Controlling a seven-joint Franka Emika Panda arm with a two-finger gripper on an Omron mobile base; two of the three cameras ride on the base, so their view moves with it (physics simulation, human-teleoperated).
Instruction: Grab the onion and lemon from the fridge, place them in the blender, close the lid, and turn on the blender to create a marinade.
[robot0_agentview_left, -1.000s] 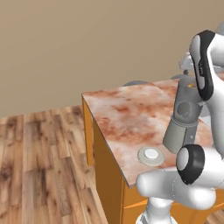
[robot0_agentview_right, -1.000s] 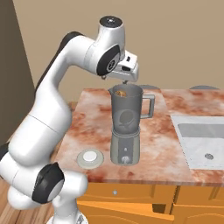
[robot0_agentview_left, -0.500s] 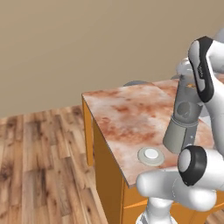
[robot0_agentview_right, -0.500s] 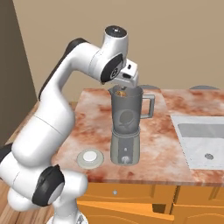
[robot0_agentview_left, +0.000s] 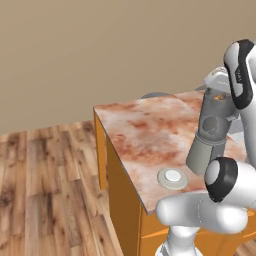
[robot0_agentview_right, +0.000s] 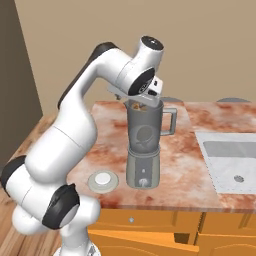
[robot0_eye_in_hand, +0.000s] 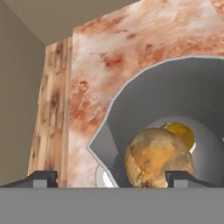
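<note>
We've got the end effector (robot0_eye_in_hand: 111, 179) w/ fingers apart over the blender (robot0_agentview_right: 144, 150); onion (robot0_eye_in_hand: 157, 159) stuck high near the rim, lemon (robot0_eye_in_hand: 180, 132) below it. Go down to the onion, get it deeper into the jar.

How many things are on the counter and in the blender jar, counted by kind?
Blender: 1
Lid, on the counter beside the blender: 1
Onion, in the jar: 1
Lemon, in the jar: 1
Total: 4

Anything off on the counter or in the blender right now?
The onion is caught high in the jar, near the rim. The blender stands upright on the counter, the onion and lemon sit inside the jar, and the lid lies flat beside the base, not yet fitted.
</note>
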